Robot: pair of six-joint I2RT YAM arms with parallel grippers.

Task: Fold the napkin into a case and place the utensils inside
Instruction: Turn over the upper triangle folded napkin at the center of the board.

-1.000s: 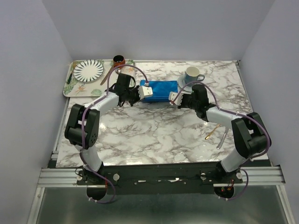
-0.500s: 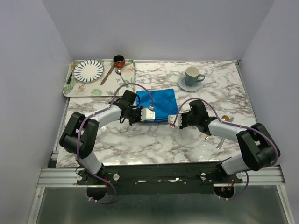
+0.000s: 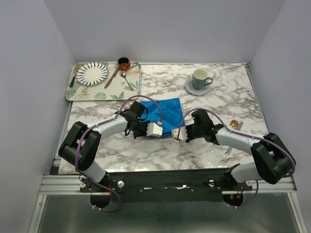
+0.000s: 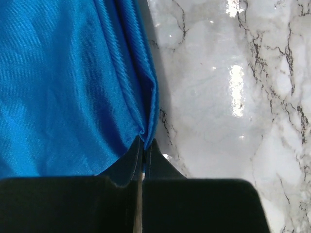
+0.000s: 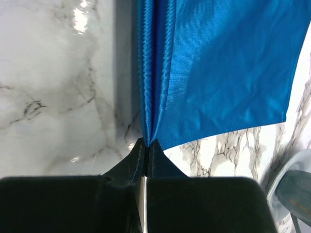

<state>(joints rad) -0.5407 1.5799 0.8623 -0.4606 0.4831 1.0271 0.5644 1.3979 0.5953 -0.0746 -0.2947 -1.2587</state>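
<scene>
The blue napkin (image 3: 164, 112) lies spread on the marble table, its near edge gathered and lifted. My left gripper (image 3: 160, 130) is shut on that near edge; in the left wrist view the cloth (image 4: 73, 87) bunches into the tips of the gripper (image 4: 144, 141). My right gripper (image 3: 172, 134) is shut on the same edge just to the right; in the right wrist view the napkin (image 5: 218, 63) folds into the gripper (image 5: 147, 141). The gold spoon (image 3: 233, 124) and the silver utensil (image 3: 228, 150) lie at the right, partly hidden by my right arm.
A grey mug on a saucer (image 3: 199, 80) stands at the back right; its saucer shows in the right wrist view (image 5: 294, 194). A patterned tray (image 3: 102, 92) at the back left holds a striped plate (image 3: 92, 73), a silver spoon (image 3: 113, 76) and a small copper pot (image 3: 124, 63).
Both grippers have drawn the napkin's edge toward the near side. The cloth went from a rectangle at the back to a sheet stretched toward me.
</scene>
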